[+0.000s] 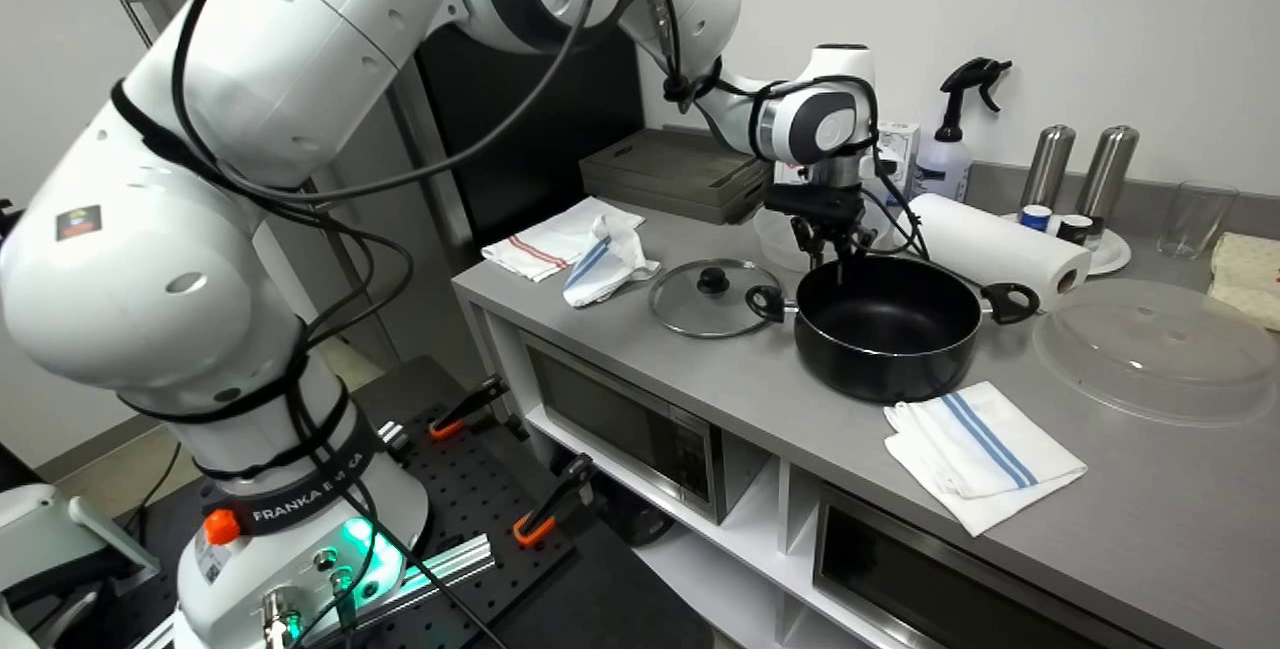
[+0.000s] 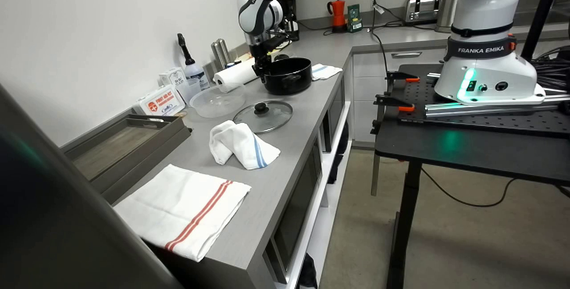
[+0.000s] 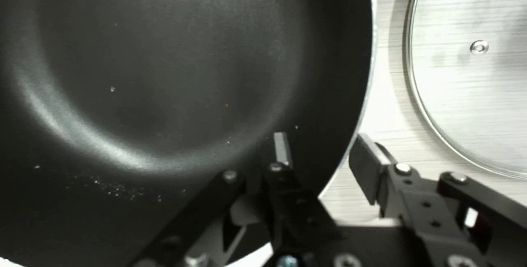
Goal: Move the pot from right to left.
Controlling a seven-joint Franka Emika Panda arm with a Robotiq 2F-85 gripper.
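The wide black pot [image 1: 885, 369] stands upright on the grey counter, also seen in an exterior view [image 2: 288, 83]. Its two black side handles stick out. In the wrist view its dark interior [image 3: 173, 73] fills the left and middle. My gripper [image 3: 321, 137] is open at the pot's rim. One finger is over the inside of the pot and the opposite finger is outside the wall, with the pale rim running between them. A gap shows between the inner finger and the wall. The gripper points down at the rim in both exterior views [image 1: 826, 259] [image 2: 262, 67].
A glass lid [image 1: 690, 314] with black knob lies beside the pot. A clear bowl [image 2: 218, 102] and paper roll [image 1: 990, 244] stand behind. A clear plastic cover [image 1: 1160, 359] and folded towel [image 1: 990, 459] flank it. A crumpled towel [image 2: 242, 144] and grey tray [image 2: 120, 151] lie farther along.
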